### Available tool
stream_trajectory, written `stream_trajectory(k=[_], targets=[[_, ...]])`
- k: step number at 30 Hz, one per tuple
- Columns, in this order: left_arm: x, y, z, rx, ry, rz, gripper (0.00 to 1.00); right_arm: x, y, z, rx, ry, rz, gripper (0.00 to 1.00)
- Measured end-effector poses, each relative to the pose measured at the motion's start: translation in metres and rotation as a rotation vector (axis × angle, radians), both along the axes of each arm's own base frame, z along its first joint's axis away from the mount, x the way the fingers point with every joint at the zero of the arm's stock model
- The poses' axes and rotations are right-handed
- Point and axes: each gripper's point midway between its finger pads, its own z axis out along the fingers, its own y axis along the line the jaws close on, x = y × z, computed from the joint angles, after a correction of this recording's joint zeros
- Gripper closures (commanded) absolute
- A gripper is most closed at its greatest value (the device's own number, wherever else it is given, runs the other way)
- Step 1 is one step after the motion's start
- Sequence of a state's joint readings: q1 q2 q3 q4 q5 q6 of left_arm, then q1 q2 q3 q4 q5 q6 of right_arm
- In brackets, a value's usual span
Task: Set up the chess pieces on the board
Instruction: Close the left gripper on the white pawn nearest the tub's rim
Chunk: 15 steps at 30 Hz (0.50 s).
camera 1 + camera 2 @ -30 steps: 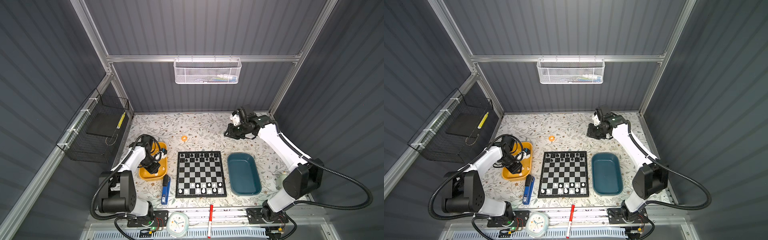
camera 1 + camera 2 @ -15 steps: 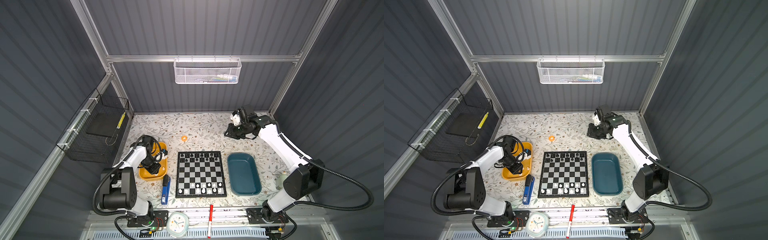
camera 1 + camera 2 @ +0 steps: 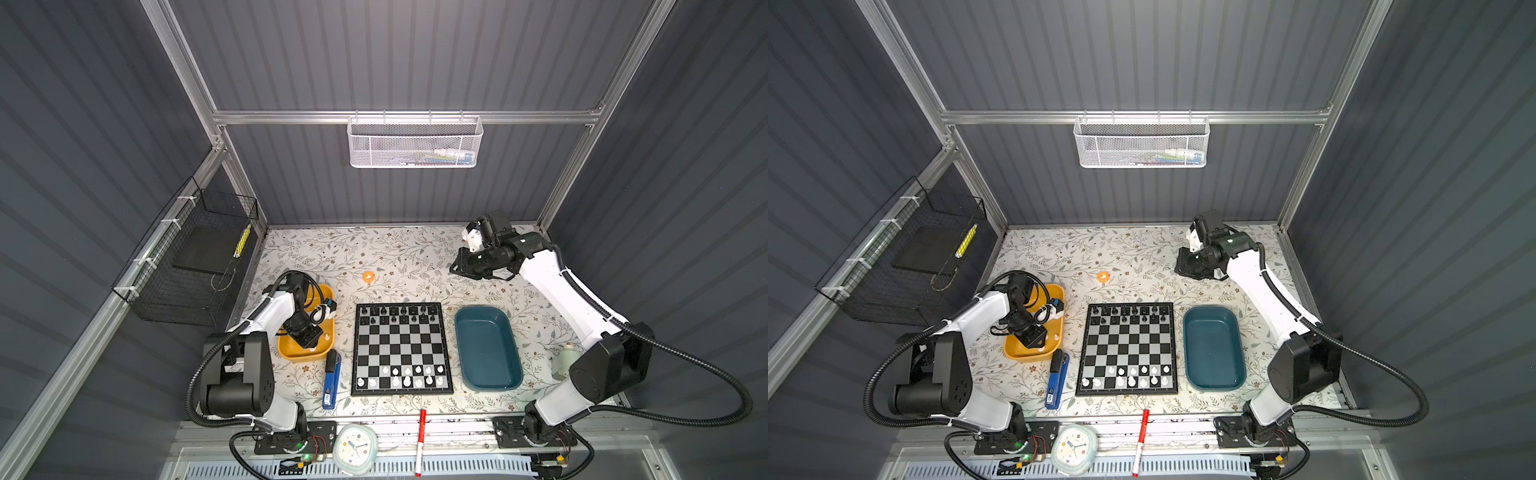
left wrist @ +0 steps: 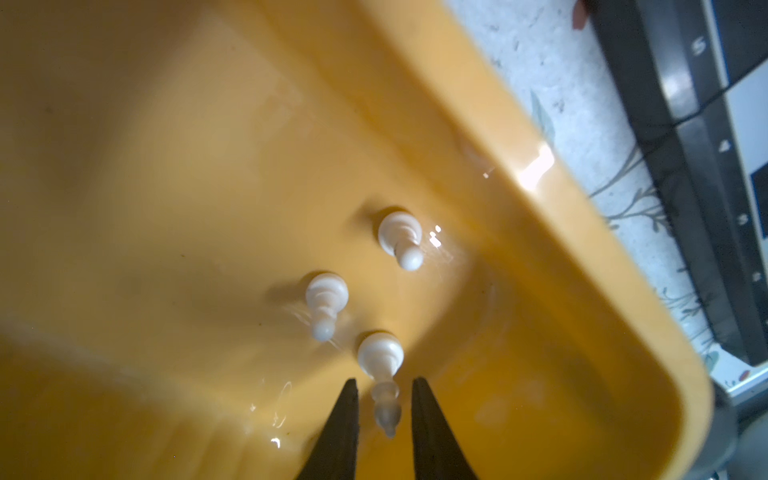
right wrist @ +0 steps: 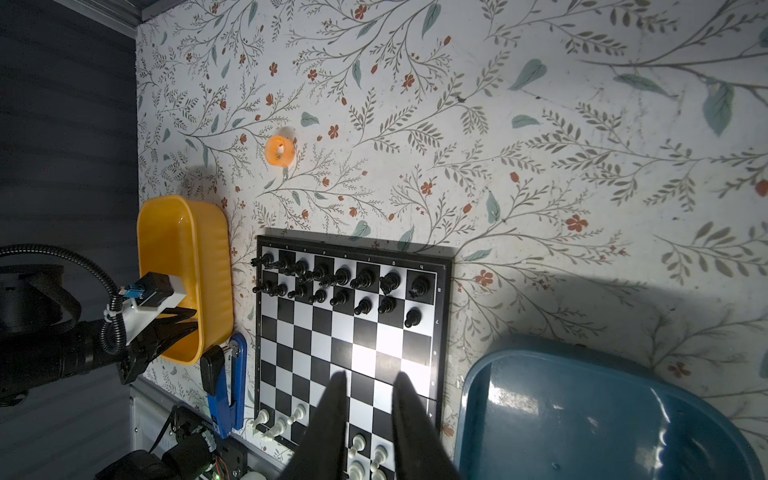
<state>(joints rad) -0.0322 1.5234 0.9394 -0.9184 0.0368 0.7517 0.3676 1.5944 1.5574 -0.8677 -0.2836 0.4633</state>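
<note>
In the yellow tray, three white pieces; left end effector straddles one, unclenched; right end effector released.

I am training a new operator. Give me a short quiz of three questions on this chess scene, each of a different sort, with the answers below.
1. Choose one: the left hand reaches into the
A. yellow tray
B. teal tray
C. wire basket
2. True or false: black pieces stand on the board.
3. Count: how many white pieces show in that tray in the left wrist view?

Key: 1 A; 2 true; 3 three.
</note>
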Motion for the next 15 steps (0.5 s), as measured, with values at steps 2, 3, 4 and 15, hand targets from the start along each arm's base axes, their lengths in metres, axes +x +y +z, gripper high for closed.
stream_trajectory(k=[2, 3, 4, 15], targets=[[0.0, -0.0001, 0.0, 0.0, 0.0, 0.0, 0.76, 0.0001, 0.0, 0.0, 0.0, 0.0, 0.0, 0.77], [0.0, 0.0, 0.0, 0.0, 0.0, 0.0, 0.76, 0.0, 0.0001, 0.0, 0.0, 0.0, 0.0, 0.77], [0.0, 0.0, 0.0, 0.0, 0.0, 0.0, 0.76, 0.0, 0.0001, 0.0, 0.0, 0.0, 0.0, 0.77], [-0.0035, 0.0002, -0.0031, 0.001, 0.009, -0.001, 0.75, -0.0003, -0.0001, -0.0009, 0.0, 0.002, -0.001, 0.77]])
